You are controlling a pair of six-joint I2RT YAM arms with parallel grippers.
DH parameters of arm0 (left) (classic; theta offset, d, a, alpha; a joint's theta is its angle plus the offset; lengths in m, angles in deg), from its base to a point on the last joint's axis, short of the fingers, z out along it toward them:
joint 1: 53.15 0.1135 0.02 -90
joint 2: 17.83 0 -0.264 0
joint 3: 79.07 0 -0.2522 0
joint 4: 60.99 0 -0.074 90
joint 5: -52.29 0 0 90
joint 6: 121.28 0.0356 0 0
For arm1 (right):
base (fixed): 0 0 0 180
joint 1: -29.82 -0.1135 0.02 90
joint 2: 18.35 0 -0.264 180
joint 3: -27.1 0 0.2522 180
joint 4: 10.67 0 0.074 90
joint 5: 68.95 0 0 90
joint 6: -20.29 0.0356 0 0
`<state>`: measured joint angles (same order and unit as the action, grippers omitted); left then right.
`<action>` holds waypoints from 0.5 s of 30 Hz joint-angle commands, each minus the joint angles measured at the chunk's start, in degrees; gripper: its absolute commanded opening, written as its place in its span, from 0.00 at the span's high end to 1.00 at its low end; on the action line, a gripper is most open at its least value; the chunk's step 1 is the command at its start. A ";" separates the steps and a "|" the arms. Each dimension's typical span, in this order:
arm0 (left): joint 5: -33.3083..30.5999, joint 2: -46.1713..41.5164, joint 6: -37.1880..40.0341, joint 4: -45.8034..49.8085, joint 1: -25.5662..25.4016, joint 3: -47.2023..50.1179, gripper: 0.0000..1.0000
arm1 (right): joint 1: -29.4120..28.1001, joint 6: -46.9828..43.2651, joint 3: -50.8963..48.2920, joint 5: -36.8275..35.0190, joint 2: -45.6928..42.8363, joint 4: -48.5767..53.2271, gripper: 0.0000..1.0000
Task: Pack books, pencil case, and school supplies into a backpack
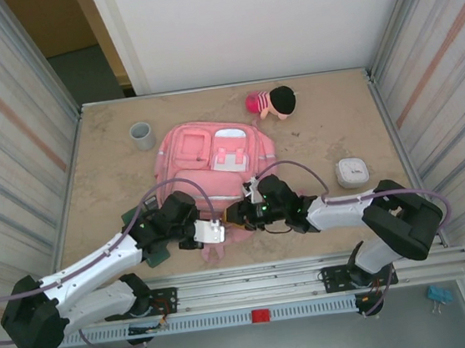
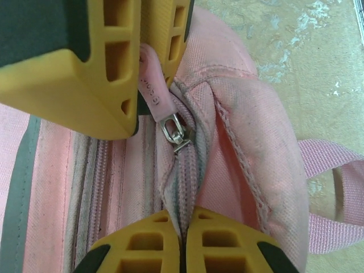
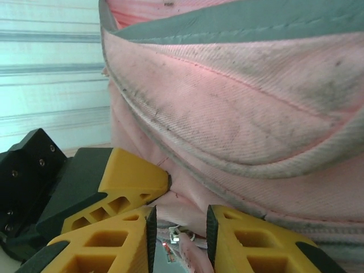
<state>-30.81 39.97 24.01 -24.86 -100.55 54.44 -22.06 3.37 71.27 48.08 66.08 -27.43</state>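
Observation:
The pink backpack (image 1: 214, 155) lies flat mid-table, pockets up. Both grippers meet at its near edge. My left gripper (image 1: 215, 231) is shut on the fabric seam beside the zipper track (image 2: 183, 219). Just beyond it, the metal slider (image 2: 174, 129) carries a pink pull tab (image 2: 151, 88). That tab runs up between the right gripper's yellow fingers (image 2: 91, 79). My right gripper (image 1: 236, 216) stands open, jaws a small way apart, with the pink tab hanging in the gap (image 3: 181, 219). A dark flat thing, perhaps a book (image 1: 130, 219), pokes out under the left arm.
A grey cup (image 1: 142, 135) stands at the back left and a pink-and-black plush doll (image 1: 272, 102) at the back. A small white box (image 1: 352, 172) sits right of the backpack. Striped panels close both sides. A pink strap loop (image 2: 335, 170) lies on the table.

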 commanded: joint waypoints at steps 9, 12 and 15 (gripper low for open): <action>-1.67 -2.26 0.46 -4.89 -0.50 -0.12 1.00 | -0.08 0.06 -0.56 -1.04 -0.27 2.18 0.98; -2.56 -2.32 0.49 -3.92 -0.52 -0.27 1.00 | 2.30 -2.59 -2.01 -2.30 -4.21 7.44 1.00; -4.01 -3.02 0.42 -2.86 -0.53 -0.27 1.00 | 6.58 -6.99 -3.82 -3.44 -10.55 15.14 1.00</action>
<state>-31.81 39.40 24.01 -26.66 -101.27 54.68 -18.96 1.58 69.50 47.66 60.33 -22.10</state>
